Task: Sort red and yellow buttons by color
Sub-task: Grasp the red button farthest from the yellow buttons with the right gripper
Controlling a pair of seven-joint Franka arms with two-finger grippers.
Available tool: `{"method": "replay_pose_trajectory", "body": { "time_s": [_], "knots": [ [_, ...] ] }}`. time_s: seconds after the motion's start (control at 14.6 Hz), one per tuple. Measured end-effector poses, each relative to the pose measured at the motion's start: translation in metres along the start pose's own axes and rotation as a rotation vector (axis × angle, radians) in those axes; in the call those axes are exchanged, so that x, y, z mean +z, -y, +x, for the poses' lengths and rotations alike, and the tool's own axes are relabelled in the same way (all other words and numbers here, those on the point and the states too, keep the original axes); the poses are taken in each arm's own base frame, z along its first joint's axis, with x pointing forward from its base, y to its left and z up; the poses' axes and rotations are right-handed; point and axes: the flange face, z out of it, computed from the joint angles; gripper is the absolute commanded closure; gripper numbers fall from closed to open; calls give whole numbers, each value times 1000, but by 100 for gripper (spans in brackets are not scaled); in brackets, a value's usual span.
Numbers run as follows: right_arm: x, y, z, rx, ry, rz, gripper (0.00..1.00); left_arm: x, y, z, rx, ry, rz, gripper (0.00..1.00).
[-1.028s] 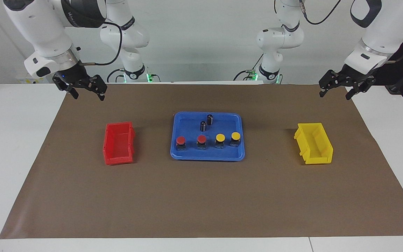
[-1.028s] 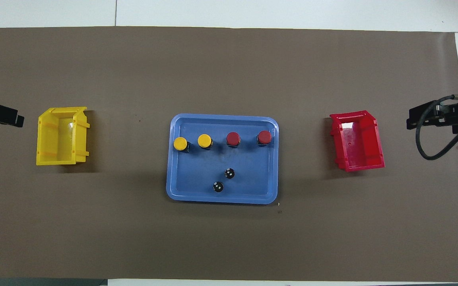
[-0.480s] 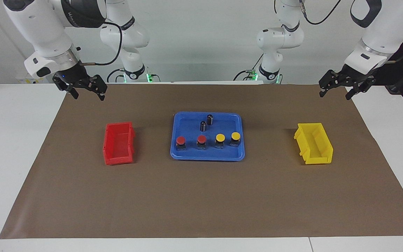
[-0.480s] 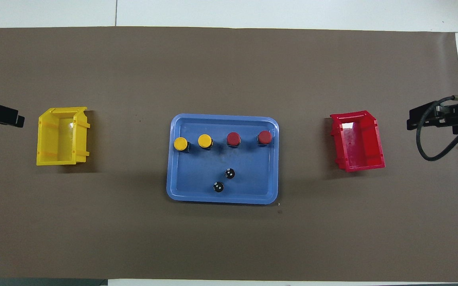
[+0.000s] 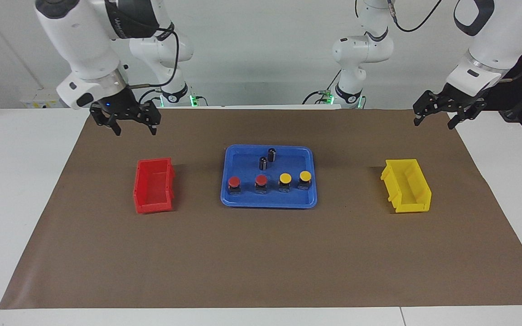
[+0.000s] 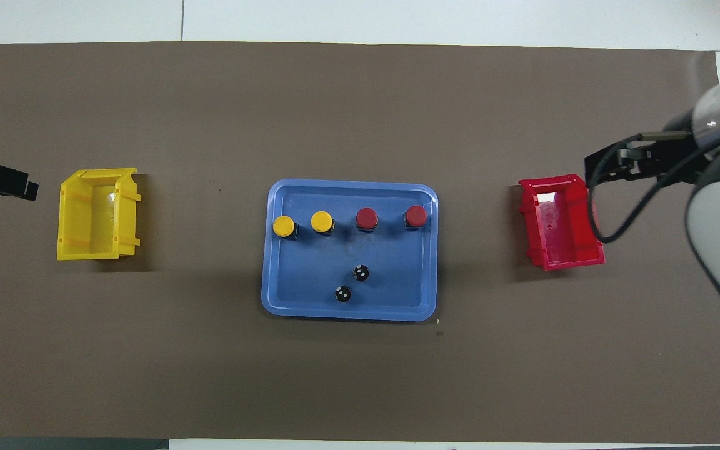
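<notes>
White table against a pale wall, covered across the middle with a brown mat. At the centre of the mat, a blue tray holding four buttons in one row along its edge farther from the robots: two red buttons toward the right arm's end, two yellow buttons toward the left arm's end, each upright on a dark blocky base, none touching another. Also in the tray, nearer the robots, two dark cylinders standing upright, just beside each other. Well apart from the tray, toward the right arm's end, a red bin with nothing seen in it; toward the left arm's end, a yellow bin, likewise with nothing seen in it. Right gripper raised over the mat near the red bin, fingers pointing down and spread wide, holding nothing. Left gripper raised over the mat's edge near the yellow bin, fingers spread wide, holding nothing. All four buttons untouched in the tray, none sorted into a bin
</notes>
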Motion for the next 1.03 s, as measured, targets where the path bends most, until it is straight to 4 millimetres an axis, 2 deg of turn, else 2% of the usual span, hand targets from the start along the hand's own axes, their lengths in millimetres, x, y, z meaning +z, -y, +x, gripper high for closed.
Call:
{"method": "replay_pose_trajectory", "body": {
  "time_s": [0.21,0.27,0.41,0.55,0.69,1.03],
  "knots": [
    [48,106,17,18,-53,1,0,0,0,0,0,0,0,0],
    [68,133,18,28,-67,8,0,0,0,0,0,0,0,0],
    [114,167,16,31,-100,31,0,0,0,0,0,0,0,0],
    [157,185,9,29,-116,46,0,0,0,0,0,0,0,0],
    [187,190,4,24,-99,42,0,0,0,0,0,0,0,0],
    [219,186,1,12,-74,7,16,0,0,0,0,0,0,0]
  ]
}}
